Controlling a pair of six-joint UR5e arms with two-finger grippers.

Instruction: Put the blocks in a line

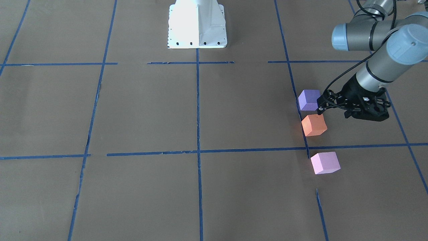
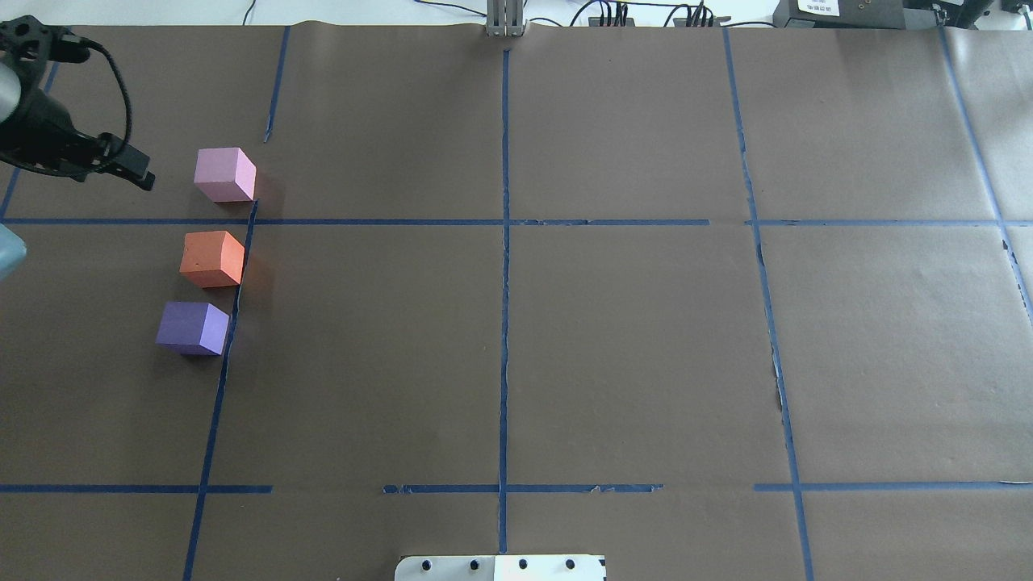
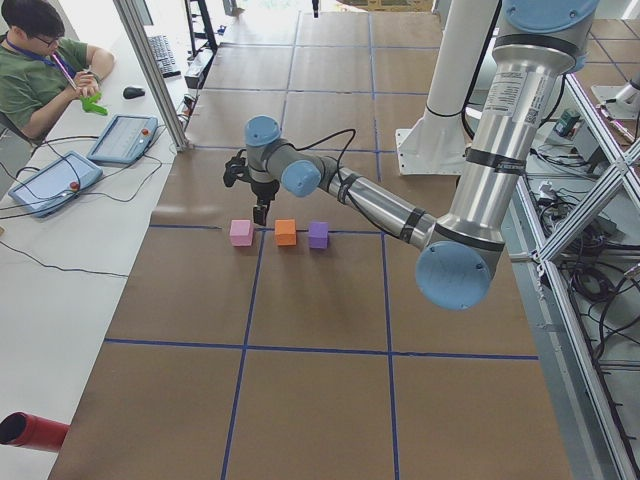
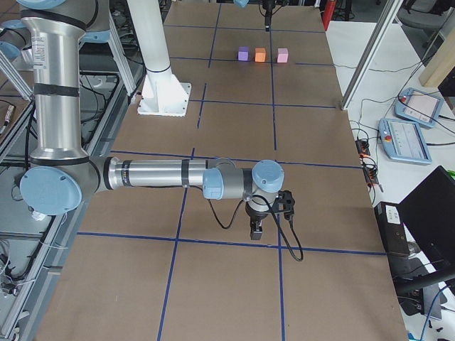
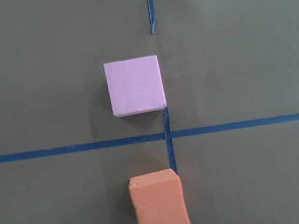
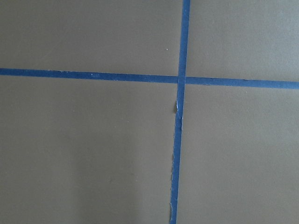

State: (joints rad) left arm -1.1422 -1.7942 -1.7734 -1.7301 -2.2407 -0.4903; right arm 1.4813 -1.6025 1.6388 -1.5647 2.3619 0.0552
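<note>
Purple block [image 2: 192,328], orange block [image 2: 213,258], pink block [image 2: 225,174] sit in a row, table's left. L gripper [image 1: 321,105] hangs beside them; R gripper [image 4: 256,231] well apart; can't tell either's opening. Best lift clear w/o brushing any.

3 blocks [image 2: 212,258] on brown table [image 2: 613,339]

Overhead from behind, front view opposite, both showing pink block [image 2: 224,173], left wrist close above it
</note>
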